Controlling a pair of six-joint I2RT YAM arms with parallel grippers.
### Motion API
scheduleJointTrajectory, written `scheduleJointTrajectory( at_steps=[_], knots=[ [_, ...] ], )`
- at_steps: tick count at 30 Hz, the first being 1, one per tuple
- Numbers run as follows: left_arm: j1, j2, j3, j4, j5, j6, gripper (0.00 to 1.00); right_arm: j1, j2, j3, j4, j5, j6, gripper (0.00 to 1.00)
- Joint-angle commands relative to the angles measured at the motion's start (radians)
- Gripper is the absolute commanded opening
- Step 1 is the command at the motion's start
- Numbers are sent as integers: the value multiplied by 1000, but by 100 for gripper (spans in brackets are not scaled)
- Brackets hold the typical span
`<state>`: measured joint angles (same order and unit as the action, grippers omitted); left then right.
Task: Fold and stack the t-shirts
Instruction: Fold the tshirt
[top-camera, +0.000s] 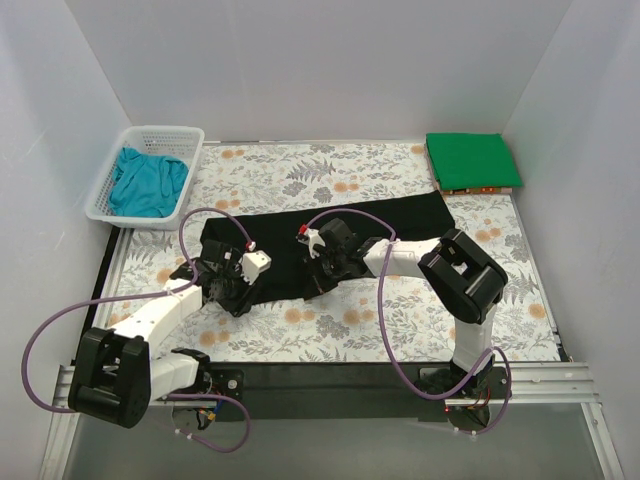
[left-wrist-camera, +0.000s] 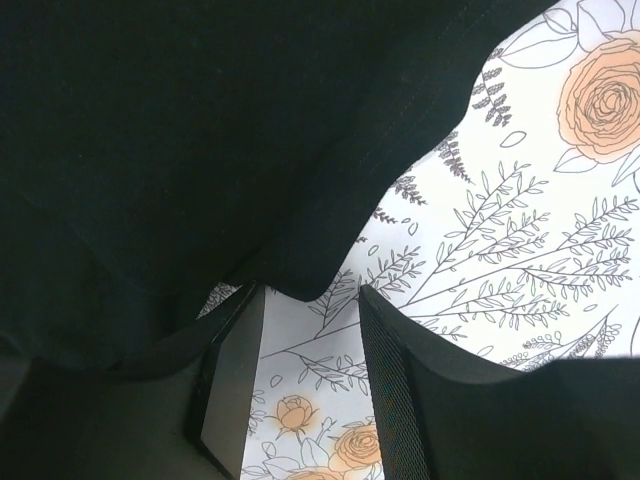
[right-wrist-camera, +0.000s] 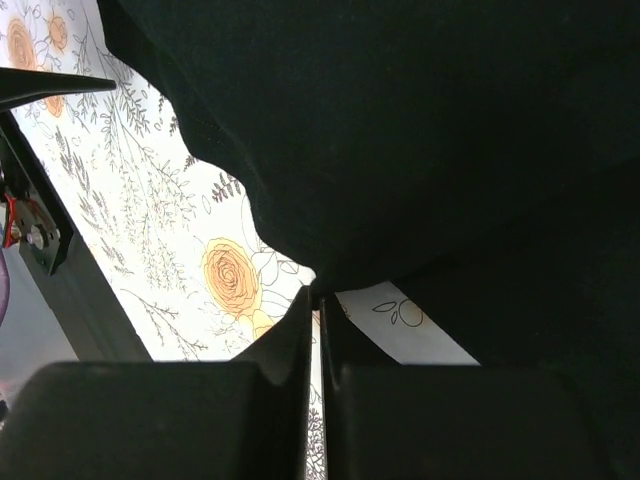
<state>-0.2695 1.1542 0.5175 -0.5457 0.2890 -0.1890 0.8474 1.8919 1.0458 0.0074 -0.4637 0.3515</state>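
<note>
T-shirts one-third done: green shirt (top-camera: 470, 160) folded at far-right corner, teal shirt (top-camera: 148, 182) crumpled in basket (top-camera: 160, 133), black shirt (top-camera: 350, 225) apparently part-folded mid-table, left gripper (left-wrist-camera: 310, 300) released, right gripper (right-wrist-camera: 318, 300) clenched on its hem.

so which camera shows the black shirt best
Top external: nearly the whole black t-shirt shows, spread as a long band across the floral table. Both wrist views catch only a stretch of its hem, close up.
</note>
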Motion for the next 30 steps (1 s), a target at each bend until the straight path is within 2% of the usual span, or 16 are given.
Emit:
scheduleJointTrajectory(
  at_steps=[1, 6, 9, 10, 17, 19, 23, 27, 30],
  knots=[
    [7, 10, 29, -60, -2, -20, 42, 7, 10, 10, -17, -7, 0, 1],
    [6, 51, 50, -20, 13, -44, 41, 5, 10, 17, -17, -23, -5, 1],
    [6, 68, 41, 6, 18, -43, 35, -1, 15, 22, -18, -41, -3, 1],
    [4, 73, 38, 13, 18, -43, 28, -2, 18, 23, -18, -43, -2, 1],
    [-26, 108, 4, 58, -66, -44, 10, -11, 15, 31, -18, -72, 1, 1],
    [-33, 87, -11, 58, -73, -43, 0, -14, 13, 33, -18, -84, 0, 1],
    [-33, 42, 16, -6, -56, -27, 0, -18, -5, 43, -18, -115, 1, 1],
    [-33, -13, 113, -117, 31, -59, 0, -31, -60, 54, -23, -130, -16, 1],
    [-30, -14, 188, -158, 38, -86, 0, -54, -96, 62, -27, -135, -13, 1]
  ],
)
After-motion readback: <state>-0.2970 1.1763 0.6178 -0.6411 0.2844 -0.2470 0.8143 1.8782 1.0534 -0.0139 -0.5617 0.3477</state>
